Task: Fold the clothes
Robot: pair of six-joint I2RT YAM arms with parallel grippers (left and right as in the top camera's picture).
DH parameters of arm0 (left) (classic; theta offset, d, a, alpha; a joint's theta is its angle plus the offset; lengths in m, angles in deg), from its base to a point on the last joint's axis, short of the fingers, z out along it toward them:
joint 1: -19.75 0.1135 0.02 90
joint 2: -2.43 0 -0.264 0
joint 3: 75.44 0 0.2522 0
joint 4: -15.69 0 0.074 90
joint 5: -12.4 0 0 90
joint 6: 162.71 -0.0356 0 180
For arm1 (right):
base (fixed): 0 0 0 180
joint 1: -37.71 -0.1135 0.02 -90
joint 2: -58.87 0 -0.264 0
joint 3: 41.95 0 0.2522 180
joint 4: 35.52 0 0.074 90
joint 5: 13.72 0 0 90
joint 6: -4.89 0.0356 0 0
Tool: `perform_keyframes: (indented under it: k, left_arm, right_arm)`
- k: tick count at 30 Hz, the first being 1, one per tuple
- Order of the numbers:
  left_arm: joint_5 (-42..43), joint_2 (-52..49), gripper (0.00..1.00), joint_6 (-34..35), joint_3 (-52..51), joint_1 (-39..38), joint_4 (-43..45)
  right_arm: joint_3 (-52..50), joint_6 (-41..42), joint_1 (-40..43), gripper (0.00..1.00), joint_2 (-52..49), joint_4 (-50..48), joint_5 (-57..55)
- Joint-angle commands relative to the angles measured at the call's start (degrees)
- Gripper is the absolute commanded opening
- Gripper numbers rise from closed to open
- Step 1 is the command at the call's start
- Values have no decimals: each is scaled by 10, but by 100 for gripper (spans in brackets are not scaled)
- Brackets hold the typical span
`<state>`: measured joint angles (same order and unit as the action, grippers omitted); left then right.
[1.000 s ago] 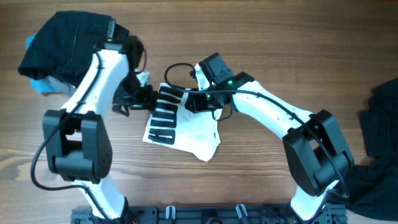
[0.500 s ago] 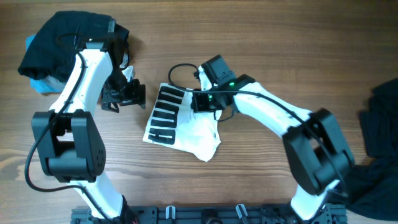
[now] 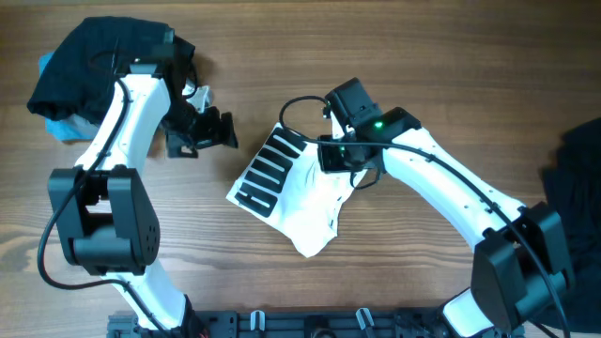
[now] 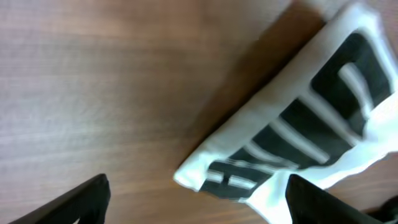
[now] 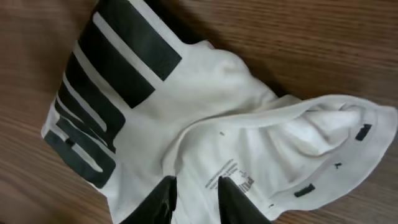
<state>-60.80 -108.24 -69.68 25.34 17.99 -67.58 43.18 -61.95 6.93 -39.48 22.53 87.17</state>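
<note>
A white shirt (image 3: 305, 192) with a black striped print lies partly folded and bunched in the middle of the wooden table. My right gripper (image 3: 344, 172) is at its upper right part, fingers pinched on the white cloth. In the right wrist view the fingers (image 5: 196, 190) squeeze a fold of the shirt (image 5: 211, 106) near its printed label. My left gripper (image 3: 218, 131) is open and empty, apart from the shirt, to the left of it. In the left wrist view the fingers (image 4: 198, 190) are spread wide, with the shirt's striped edge (image 4: 298, 124) ahead of them.
A pile of dark clothes (image 3: 103, 61) lies at the back left, over something blue (image 3: 58, 129). More dark clothes (image 3: 575, 178) lie at the right edge and at the lower right (image 3: 563, 282).
My left gripper has let go of the shirt's left edge and moved toward the back. My right gripper has pulled the shirt right, turning it.
</note>
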Motion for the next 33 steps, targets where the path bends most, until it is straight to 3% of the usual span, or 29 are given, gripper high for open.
perform_keyframes:
  k: [1,3,5,9,11,13,17,19,21,22,23,26,29,33]
  left_arm:
    - [86,4,38,-21,-26,-8,-2]
    - [158,4,31,-45,-36,-14,-27]
    - [166,4,4,-41,-73,-36,-9]
    - [154,4,4,76,-188,-83,106]
    - [61,2,4,174,-241,-82,203]
    - [13,-3,4,184,-247,-68,297]
    - [29,-3,4,179,-223,-43,499]
    - [44,-3,4,167,-176,-42,497]
    - [44,-2,17,157,-104,-42,413]
    - [46,0,45,125,-41,-42,310]
    - [46,4,62,105,5,-42,235]
    - [43,24,91,91,51,-34,85]
    - [49,22,100,92,21,-12,19]
    - [111,21,100,94,-136,-1,149]
  right_arm:
    - [-1,-64,1,5,2,-6,45]
    - [-1,-64,1,4,2,-10,63]
    - [-1,-57,1,4,2,-17,49]
    - [-1,11,19,4,2,-22,7]
    - [-1,10,38,4,2,-23,10]
    - [-1,7,44,4,2,-33,38]
    - [-1,-39,41,5,2,-115,117]
    - [-1,-40,40,5,2,-138,116]
    - [-1,-32,40,5,-9,-154,117]
    - [-1,-20,39,5,-29,-151,120]
    - [-2,-20,35,5,-48,-151,137]
    - [-2,35,26,4,-121,-151,201]
    - [-2,81,26,4,-157,-153,200]
    - [-2,85,26,5,-161,-153,185]
